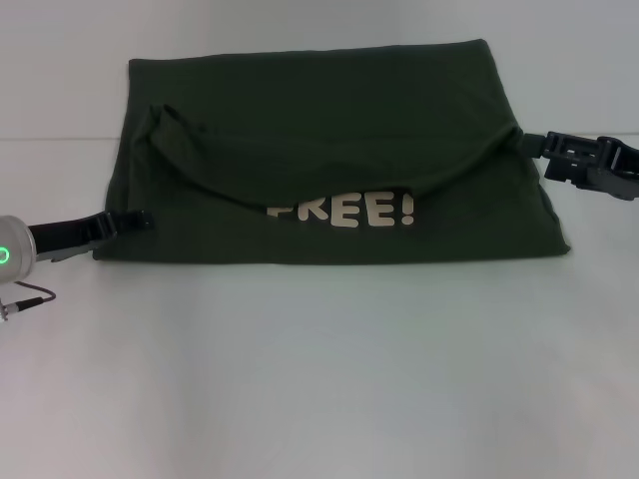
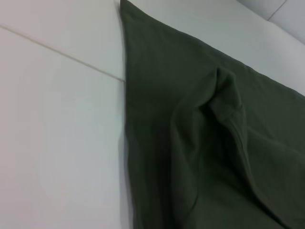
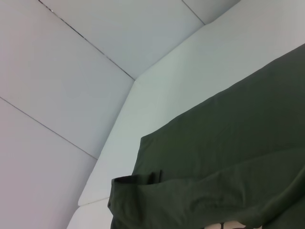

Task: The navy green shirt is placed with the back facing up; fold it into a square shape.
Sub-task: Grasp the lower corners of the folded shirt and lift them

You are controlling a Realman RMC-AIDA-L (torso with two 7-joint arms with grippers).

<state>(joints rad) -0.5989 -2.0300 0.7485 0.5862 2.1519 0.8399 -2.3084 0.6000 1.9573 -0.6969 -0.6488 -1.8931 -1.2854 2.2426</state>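
Head view: your navy green shirt (image 1: 329,160) lies on the white table (image 1: 319,379), folded layer sagging over "FREE!". Left gripper (image 1: 140,221) meets its left edge, right gripper (image 1: 534,143) its right; claw states unclear. Left wrist view: a fold ridge. Right wrist view: a shirt corner.

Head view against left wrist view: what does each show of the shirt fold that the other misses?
Only the head view shows the white "FREE!" lettering below the sagging folded-over edge, the left gripper at the shirt's near left edge and the right gripper at its right edge. Only the left wrist view shows close up the seam in the white table beside the shirt's straight left edge. Both show the navy green shirt lying partly folded, with a raised pucker of cloth near its left side.
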